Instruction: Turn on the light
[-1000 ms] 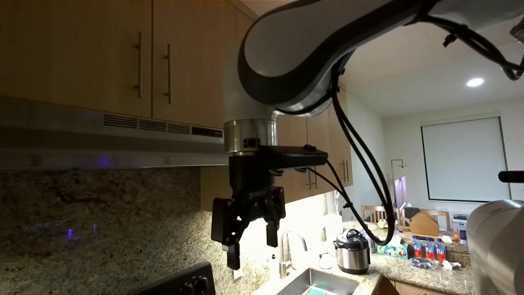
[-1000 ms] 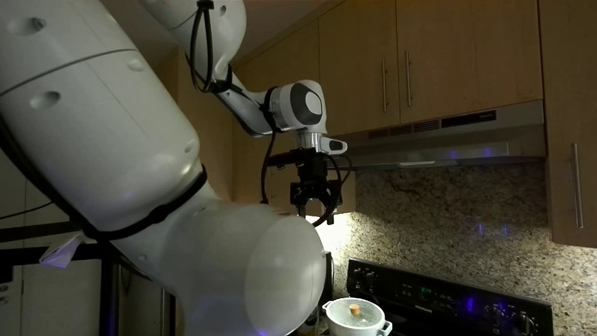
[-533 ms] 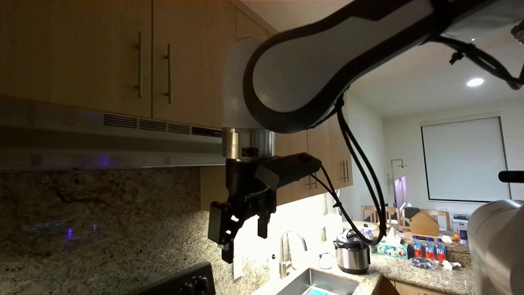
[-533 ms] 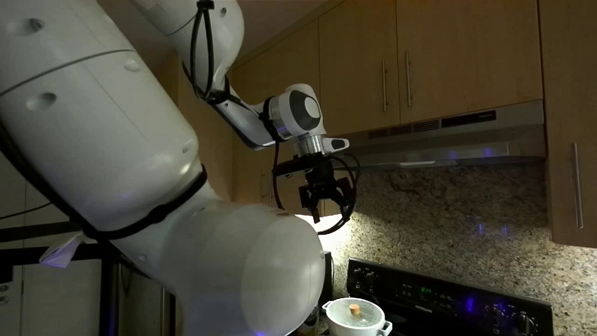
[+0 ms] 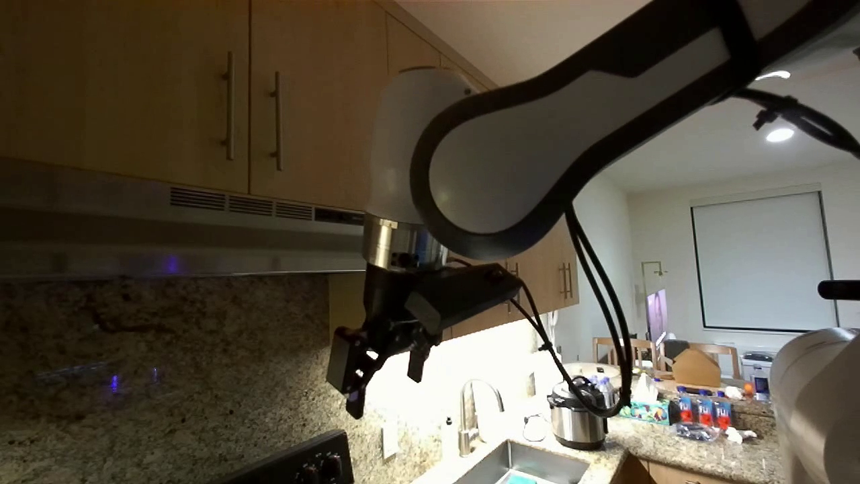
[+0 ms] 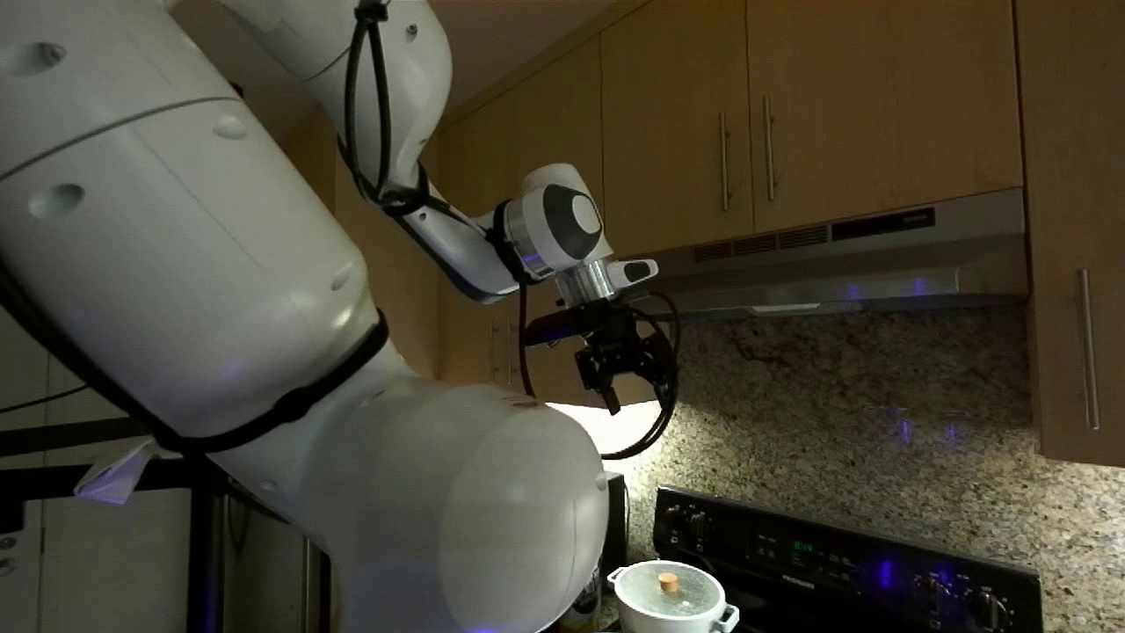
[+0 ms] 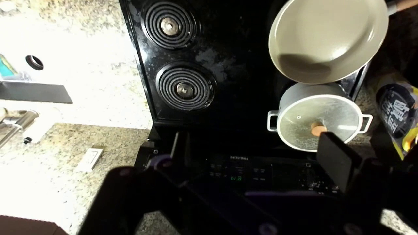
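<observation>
My gripper [image 5: 385, 390] is open and empty, tilted in the air near the end of the range hood. In an exterior view the gripper [image 6: 637, 400] hangs lower than the hood, left of its end. In the wrist view its pads [image 7: 334, 160] stand wide apart over the stove's control panel. The steel range hood [image 5: 201, 235] also shows in an exterior view [image 6: 976, 251], with a dark control strip [image 6: 883, 223] on its front and a pale light lens [image 6: 787, 309] underneath. The lens does not look brightly lit. Nothing touches the hood's controls.
Wooden cabinets [image 6: 879, 97] sit above the hood. Below are a lidded white pot [image 7: 294, 130], a pan [image 7: 326, 32] and the stove [image 7: 235, 107]. A white wall plate [image 7: 90, 159] is on the backsplash. A sink faucet [image 5: 465, 417] and a steel cooker [image 5: 578, 423] stand beyond.
The wrist has moved sideways and tilted. The fingers have swung left and slightly up in an exterior view, and the gripper shifted right with its cable elsewhere. It stays open.
</observation>
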Robot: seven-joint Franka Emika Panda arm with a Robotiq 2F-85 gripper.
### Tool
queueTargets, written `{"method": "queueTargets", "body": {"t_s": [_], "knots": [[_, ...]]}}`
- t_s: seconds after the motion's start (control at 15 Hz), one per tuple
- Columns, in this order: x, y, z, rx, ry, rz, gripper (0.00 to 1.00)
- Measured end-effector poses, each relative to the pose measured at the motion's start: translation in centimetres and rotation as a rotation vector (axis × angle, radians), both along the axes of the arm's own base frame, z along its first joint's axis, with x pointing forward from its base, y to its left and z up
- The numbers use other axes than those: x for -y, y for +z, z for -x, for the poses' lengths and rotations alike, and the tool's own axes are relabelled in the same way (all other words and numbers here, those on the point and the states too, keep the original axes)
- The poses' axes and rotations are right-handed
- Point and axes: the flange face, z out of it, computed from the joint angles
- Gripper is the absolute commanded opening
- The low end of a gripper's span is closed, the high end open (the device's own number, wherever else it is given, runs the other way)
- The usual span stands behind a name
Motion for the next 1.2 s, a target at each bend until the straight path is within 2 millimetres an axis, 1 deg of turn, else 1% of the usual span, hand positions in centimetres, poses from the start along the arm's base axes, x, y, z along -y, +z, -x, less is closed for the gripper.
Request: {"method": "queueTargets", "body": {"t_s": [0.07,0.13,0.27,0.4,0.47,0.53,0.6,0.67,0.87,1.2], "knots": [[0.3,0.7,0.1,0.019,-0.007,-0.002,1.00],[0.7,2.7,0.5,0.051,-0.019,-0.010,1.00],[1.3,7.6,2.1,0.130,-0.040,-0.031,1.00],[1.6,12.6,4.4,0.224,-0.054,-0.051,1.00],[1.6,14.8,5.4,0.268,-0.060,-0.057,1.00],[1.7,16.5,6.1,0.302,-0.069,-0.062,1.00],[1.8,17.3,6.5,0.319,-0.073,-0.067,1.00],[1.8,17.4,6.6,0.322,-0.073,-0.067,1.00],[1.7,16.7,6.3,0.306,-0.074,-0.061,1.00],[1.8,16.5,5.9,0.307,-0.081,-0.058,1.00]]}}
